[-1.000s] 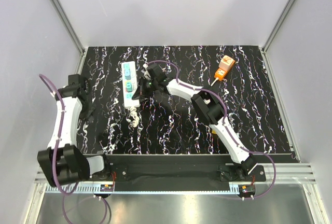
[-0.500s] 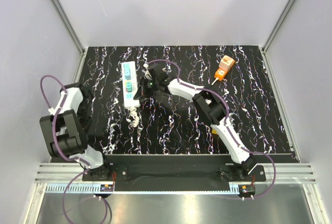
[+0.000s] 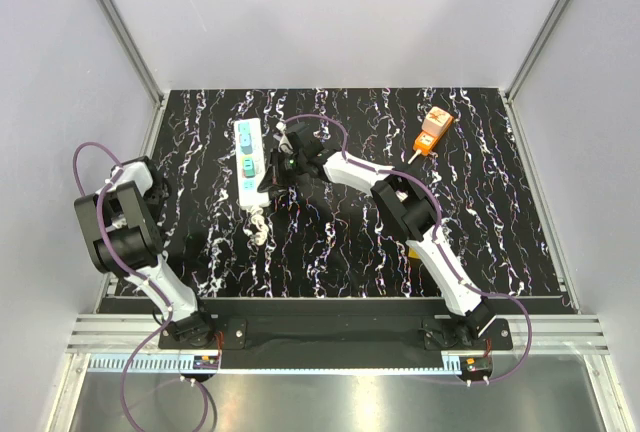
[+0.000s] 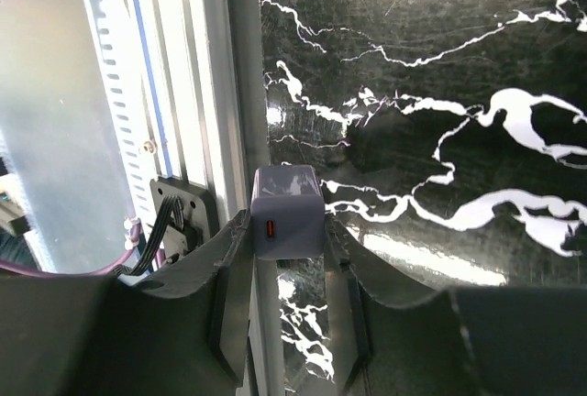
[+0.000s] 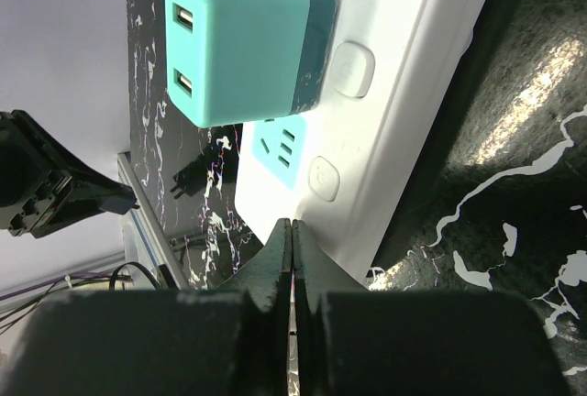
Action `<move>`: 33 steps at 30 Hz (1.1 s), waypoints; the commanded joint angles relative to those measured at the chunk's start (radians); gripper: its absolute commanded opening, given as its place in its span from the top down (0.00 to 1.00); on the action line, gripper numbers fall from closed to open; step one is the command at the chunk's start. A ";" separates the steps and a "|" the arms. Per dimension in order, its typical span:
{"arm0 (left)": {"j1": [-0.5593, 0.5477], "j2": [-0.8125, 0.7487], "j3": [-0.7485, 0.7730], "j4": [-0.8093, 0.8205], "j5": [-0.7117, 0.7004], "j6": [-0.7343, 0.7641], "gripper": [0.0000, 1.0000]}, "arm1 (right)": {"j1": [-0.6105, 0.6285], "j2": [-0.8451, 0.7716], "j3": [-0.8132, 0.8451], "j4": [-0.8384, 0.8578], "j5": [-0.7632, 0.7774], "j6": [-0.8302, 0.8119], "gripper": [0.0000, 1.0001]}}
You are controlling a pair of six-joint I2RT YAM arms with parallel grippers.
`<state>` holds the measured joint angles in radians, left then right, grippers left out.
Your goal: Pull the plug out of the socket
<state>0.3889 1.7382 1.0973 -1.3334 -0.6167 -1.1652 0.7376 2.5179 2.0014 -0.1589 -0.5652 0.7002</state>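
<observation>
The white socket strip [image 3: 247,160] lies at the table's back left; it also shows in the right wrist view [image 5: 417,93]. A teal plug [image 5: 243,43] with two USB slots sits in one of its outlets. My right gripper [image 5: 292,224] is shut and empty, its tips against the strip's near end; in the top view it [image 3: 268,185] is beside the strip. My left gripper [image 4: 287,258] is shut on a grey cube plug [image 4: 287,211], held over the table's near edge, by the left corner, away from the strip. In the top view the left gripper [image 3: 158,192] hides that plug.
An aluminium rail [image 4: 238,93] runs along the table's near edge beside the left gripper. An orange device [image 3: 433,130] lies at the back right. The strip's white cord [image 3: 258,227] trails toward the near side.
My left arm has folded back toward the left wall, carrying its gripper to the table's near edge, by the left corner. The right arm and the strip have not moved.
</observation>
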 commanded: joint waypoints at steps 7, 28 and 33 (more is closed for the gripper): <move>0.021 0.118 0.067 0.014 -0.080 -0.021 1.00 | -0.007 0.035 -0.032 -0.156 0.087 -0.057 1.00; 0.015 0.103 0.087 0.184 -0.087 0.183 0.57 | 0.002 0.044 -0.015 -0.149 0.085 -0.057 1.00; -0.002 -0.018 0.064 0.243 -0.034 0.246 0.39 | 0.003 0.045 -0.013 -0.149 0.085 -0.061 1.00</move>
<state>0.3946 1.8351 1.1515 -1.1492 -0.6765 -0.9604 0.7387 2.5179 2.0041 -0.1623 -0.5648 0.6994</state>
